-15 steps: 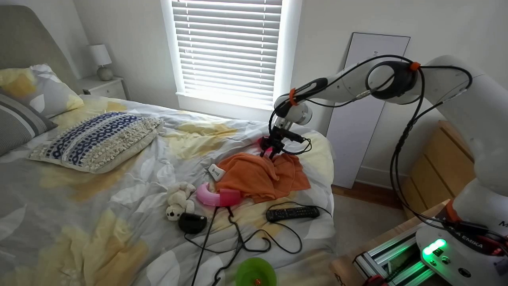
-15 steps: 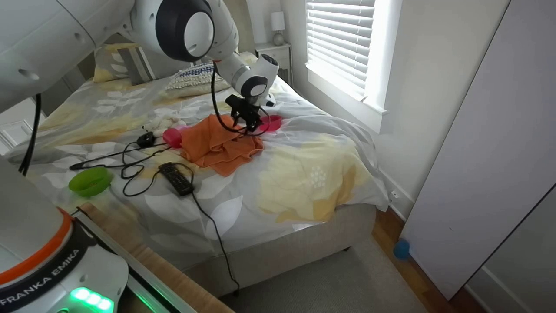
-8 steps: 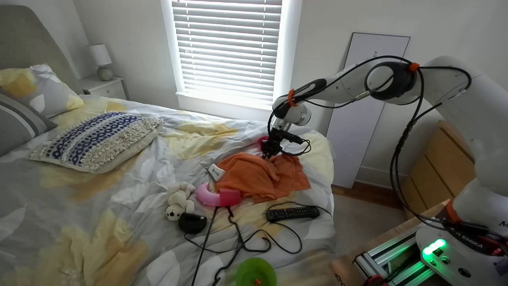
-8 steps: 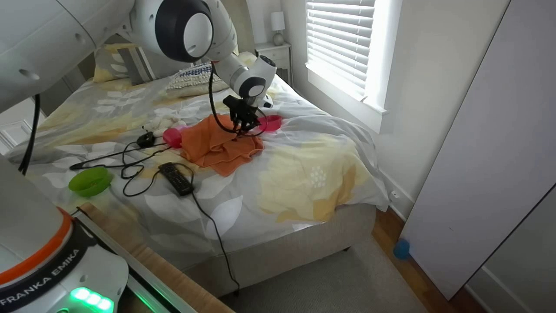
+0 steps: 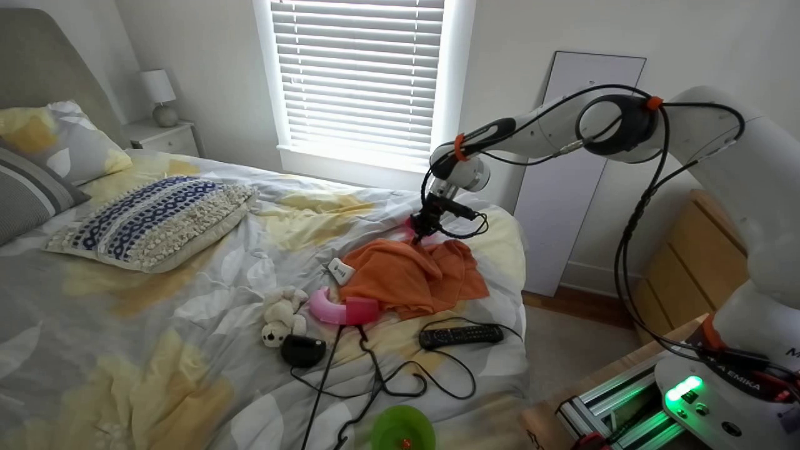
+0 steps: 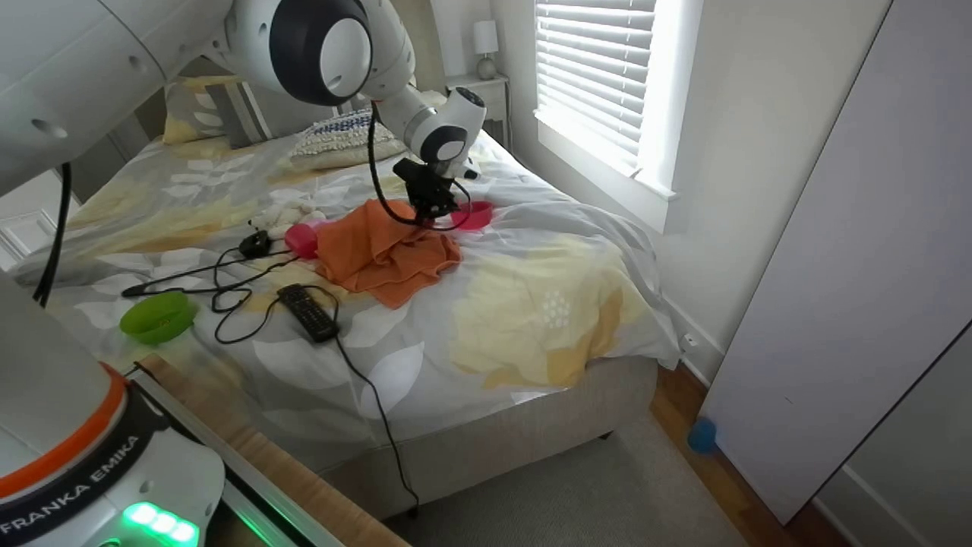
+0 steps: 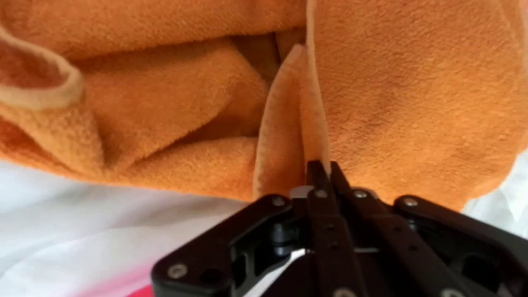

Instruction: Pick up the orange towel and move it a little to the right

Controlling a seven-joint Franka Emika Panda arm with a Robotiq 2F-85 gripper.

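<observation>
Wrist view: plush, rumpled towel

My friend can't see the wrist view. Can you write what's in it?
A black gripper pinches an edge of the rumpled orange towel, which fills most of the picture's upper part. Pale bedding shows below, with something bright pink at the bottom edge.
</observation>
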